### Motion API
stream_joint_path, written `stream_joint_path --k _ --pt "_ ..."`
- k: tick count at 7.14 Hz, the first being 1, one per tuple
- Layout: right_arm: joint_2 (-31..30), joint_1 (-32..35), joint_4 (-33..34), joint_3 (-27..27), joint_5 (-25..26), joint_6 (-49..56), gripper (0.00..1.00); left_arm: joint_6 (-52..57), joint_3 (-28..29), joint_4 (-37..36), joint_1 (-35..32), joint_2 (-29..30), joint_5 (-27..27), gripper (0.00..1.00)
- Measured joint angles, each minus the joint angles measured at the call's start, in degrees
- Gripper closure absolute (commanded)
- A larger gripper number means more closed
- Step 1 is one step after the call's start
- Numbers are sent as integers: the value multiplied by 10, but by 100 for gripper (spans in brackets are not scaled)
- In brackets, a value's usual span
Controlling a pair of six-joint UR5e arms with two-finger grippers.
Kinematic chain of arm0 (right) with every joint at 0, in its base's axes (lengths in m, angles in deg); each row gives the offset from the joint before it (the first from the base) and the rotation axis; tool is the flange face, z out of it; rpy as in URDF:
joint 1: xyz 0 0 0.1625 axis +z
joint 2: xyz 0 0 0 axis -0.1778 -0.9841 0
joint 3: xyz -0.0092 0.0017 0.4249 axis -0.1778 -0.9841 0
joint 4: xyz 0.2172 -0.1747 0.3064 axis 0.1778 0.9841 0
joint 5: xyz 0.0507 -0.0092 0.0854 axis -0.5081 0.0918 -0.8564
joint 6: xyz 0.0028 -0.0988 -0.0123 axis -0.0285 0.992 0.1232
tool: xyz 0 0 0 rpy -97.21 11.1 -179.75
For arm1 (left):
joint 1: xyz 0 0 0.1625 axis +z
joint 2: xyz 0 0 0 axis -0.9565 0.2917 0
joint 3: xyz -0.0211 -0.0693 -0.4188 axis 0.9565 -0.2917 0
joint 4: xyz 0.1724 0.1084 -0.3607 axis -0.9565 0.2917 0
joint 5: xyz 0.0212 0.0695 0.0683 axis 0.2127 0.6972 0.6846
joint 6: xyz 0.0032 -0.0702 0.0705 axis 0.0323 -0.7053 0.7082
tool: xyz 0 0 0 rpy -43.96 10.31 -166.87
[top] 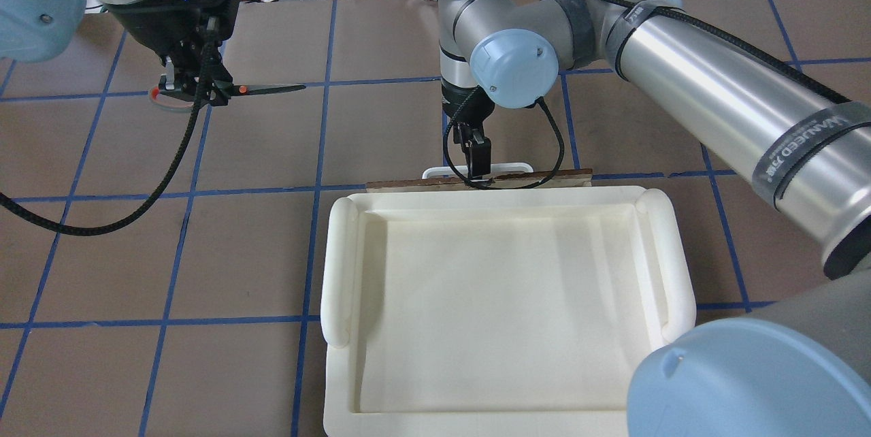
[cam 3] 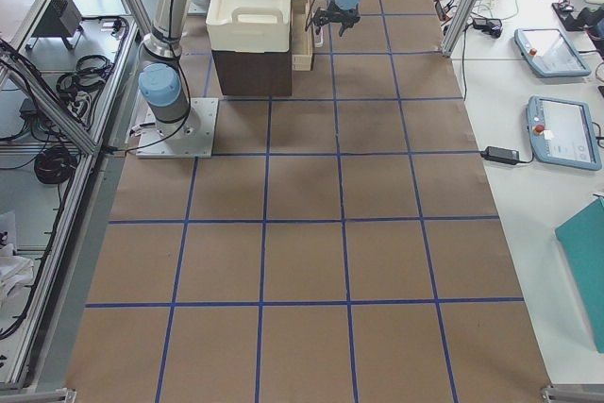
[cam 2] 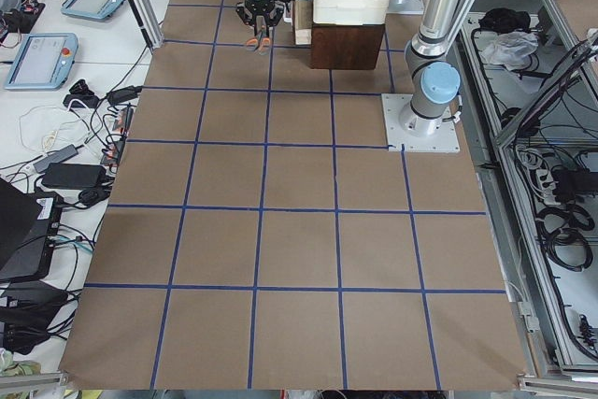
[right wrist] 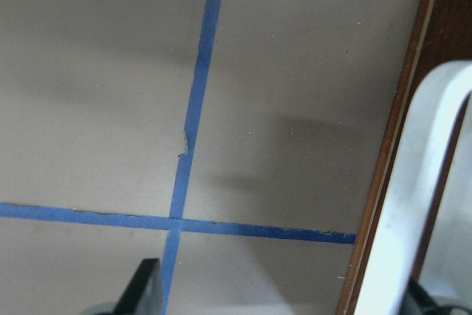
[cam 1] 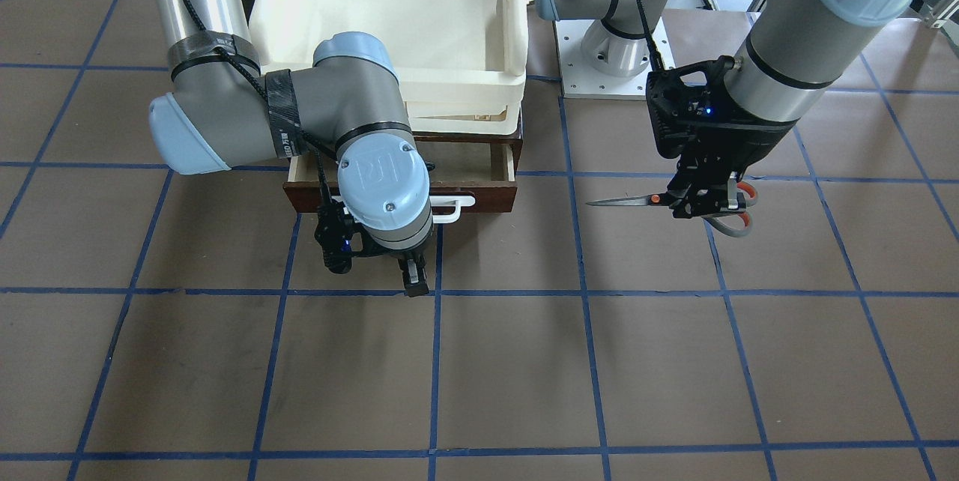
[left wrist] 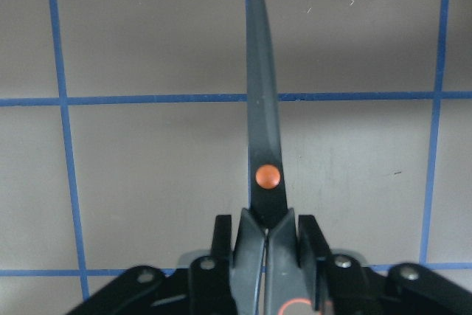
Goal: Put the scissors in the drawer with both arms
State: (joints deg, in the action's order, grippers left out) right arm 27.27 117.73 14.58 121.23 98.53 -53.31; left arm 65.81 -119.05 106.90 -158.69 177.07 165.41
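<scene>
Counting: two arms, left [cam 1: 794, 54] and right [cam 1: 330, 103], two end effectors, one scissors [cam 1: 629, 201], one drawer [cam 1: 494, 196], one cream tray [cam 1: 517, 16].

Left end effector [cam 1: 704, 204] is clamped on the scissors just behind the orange pivot. Blades are shut and level, with the tip pointing out ahead of it toward the drawer side and the handle loops behind it. Bare brown worktop [cam 1: 524, 361] runs from the tip to the drawer's side edge, well apart.

Right end effector [top: 476, 151] is spread wide, fingers down, just in front of the drawer's white bar handle [top: 510, 167]. In the wrist view the handle sits beside one finger; contact is hard to tell.

Drawer stands part-way open under the tray, with a pale interior strip behind the front panel. The right wrist hangs over part of that opening. Wide worktop lies beyond both end effectors, operator side.
</scene>
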Motion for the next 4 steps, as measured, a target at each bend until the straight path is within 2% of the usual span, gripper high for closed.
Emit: stream_joint_path --k 4 --pt "2 -8 3 -22 -1 57 0 -2 -5 -1 -1 -2 -1 99"
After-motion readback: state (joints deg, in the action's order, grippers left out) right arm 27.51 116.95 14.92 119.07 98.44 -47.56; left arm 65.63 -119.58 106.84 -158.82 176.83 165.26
